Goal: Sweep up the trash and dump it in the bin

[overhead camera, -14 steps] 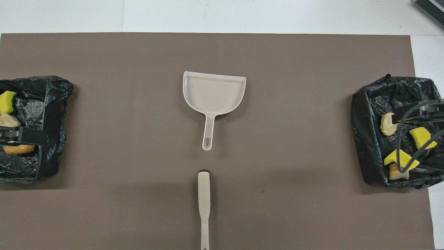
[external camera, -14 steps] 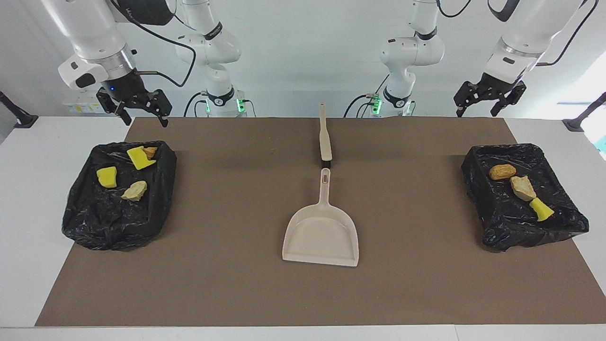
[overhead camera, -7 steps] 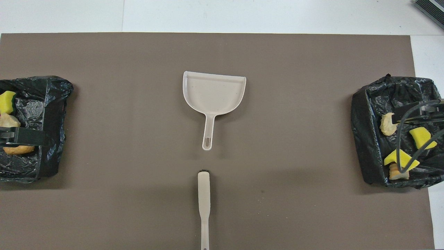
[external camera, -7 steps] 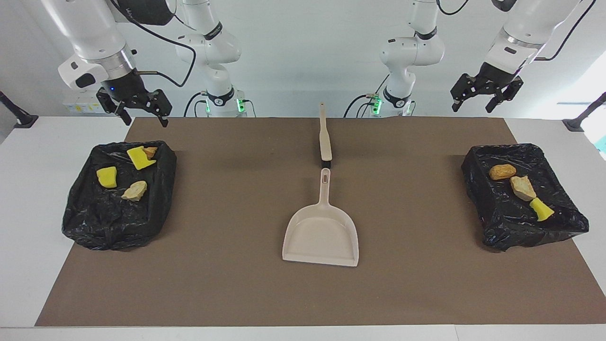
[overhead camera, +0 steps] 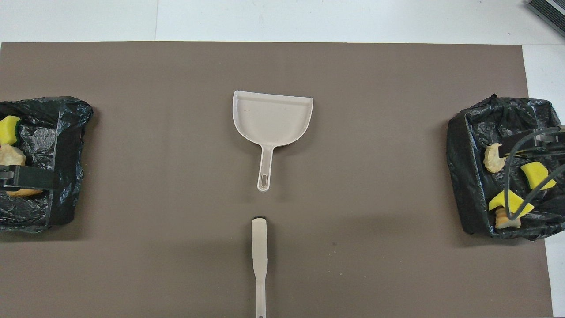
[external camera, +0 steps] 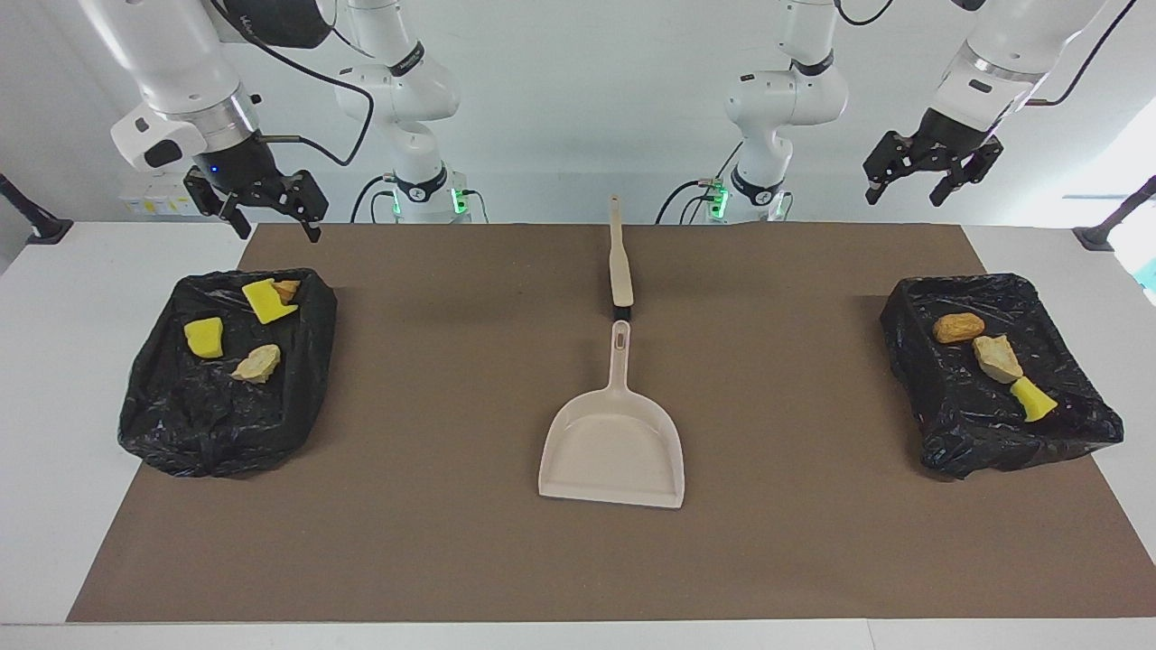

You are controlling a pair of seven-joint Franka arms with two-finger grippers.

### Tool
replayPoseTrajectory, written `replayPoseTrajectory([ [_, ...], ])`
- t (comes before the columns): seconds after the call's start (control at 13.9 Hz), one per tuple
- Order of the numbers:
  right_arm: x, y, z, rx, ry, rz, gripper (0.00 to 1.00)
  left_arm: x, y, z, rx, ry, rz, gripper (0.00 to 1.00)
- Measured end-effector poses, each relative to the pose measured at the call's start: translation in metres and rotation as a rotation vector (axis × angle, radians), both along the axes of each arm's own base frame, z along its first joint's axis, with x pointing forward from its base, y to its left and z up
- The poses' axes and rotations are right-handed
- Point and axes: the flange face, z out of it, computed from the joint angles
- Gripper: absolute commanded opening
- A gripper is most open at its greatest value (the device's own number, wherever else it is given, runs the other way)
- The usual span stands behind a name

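Brush (external camera: 620,257) is seen nearest the robots, long axis running away from them, in line with the dustpan (external camera: 614,447), whose mouth points away. Trash is held in two bag-lined bins — four scraps (external camera: 268,300) in the bin (external camera: 217,424) at the right arm's end, three (external camera: 996,357) in the bin (external camera: 993,433) at the left arm's. Right gripper (external camera: 275,217) and left gripper (external camera: 917,176) are raised above the bins' near edges, jaws apart, empty.

I've got 2 cams. Facing cam sits high across the desk (external camera: 54,361), looking back at the arms, wide enough to take in the whole brown mat (external camera: 433,406) and both arm bases. Overhead cam is up above the arms' end, pointing fwd and steeply down, closer in. Both share the mat, dustpan (external camera: 612,447), brush (external camera: 620,266) and both black bins (external camera: 226,370), turned half round btw views.
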Motion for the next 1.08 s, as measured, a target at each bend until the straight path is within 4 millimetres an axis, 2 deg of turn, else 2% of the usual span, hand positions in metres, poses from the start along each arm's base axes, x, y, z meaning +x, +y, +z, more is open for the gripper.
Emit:
replayPoseTrajectory([
  [1.08,-0.0030,-0.0027,-0.0020,-0.001,0.024,-0.005,1.00,-0.0002,-0.0026,0.0006,0.001,-0.001,-0.005,1.00],
])
